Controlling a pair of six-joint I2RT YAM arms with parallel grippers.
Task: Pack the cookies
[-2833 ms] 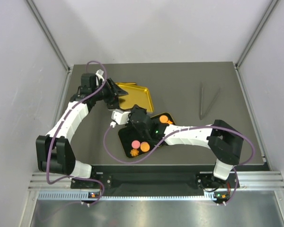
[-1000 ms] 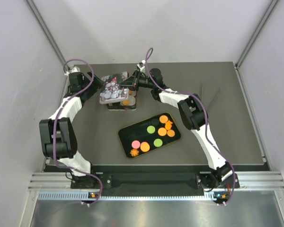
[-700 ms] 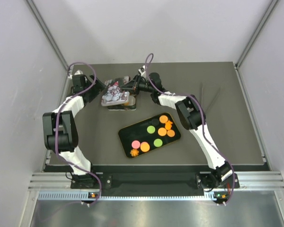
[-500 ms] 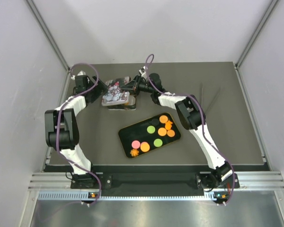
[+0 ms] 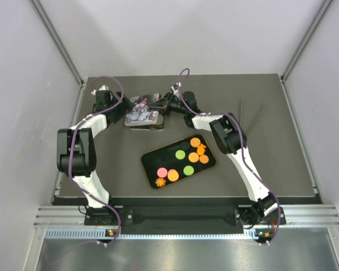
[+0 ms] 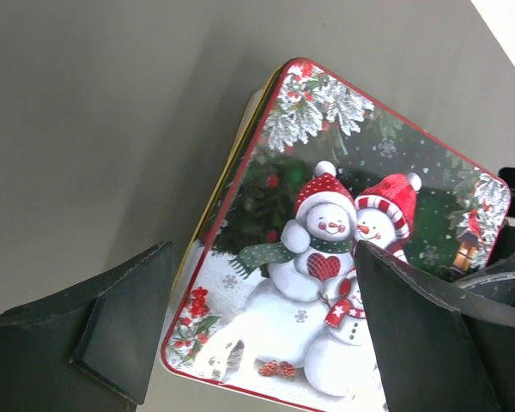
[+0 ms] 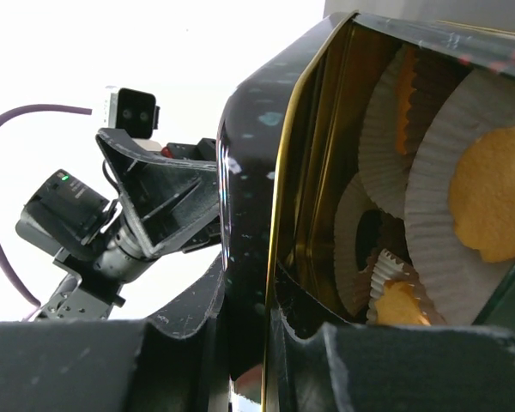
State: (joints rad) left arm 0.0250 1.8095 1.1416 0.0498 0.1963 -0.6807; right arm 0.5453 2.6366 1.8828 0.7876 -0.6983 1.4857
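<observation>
The cookies (image 5: 194,156) look light, stiff and thin, so I'd nip each one across its edge. Most lie on the tray (image 5: 151,164) at centre, and a few sit in cups (image 7: 429,112) inside the tin (image 7: 322,163), left of centre. My right gripper (image 7: 257,330) pinches the rim of the lid (image 6: 343,232). The left gripper (image 6: 262,257) has its jaws spread at the lid's left edge. Compared with a second ago, the lid sits lower, hiding the tin's cookies from above.

Cookies (image 5: 173,175): small flat coins, lying face up on a black tray (image 5: 166,156), apart or just touching. Orange rounds bunched at the tray's far right end, two green ones mid-tray, one pink, one orange round and a ragged orange piece at its near left end. More orange rounds in pleated paper cups (image 7: 451,257) inside a tin (image 5: 142,117) beyond the tray's far edge.
</observation>
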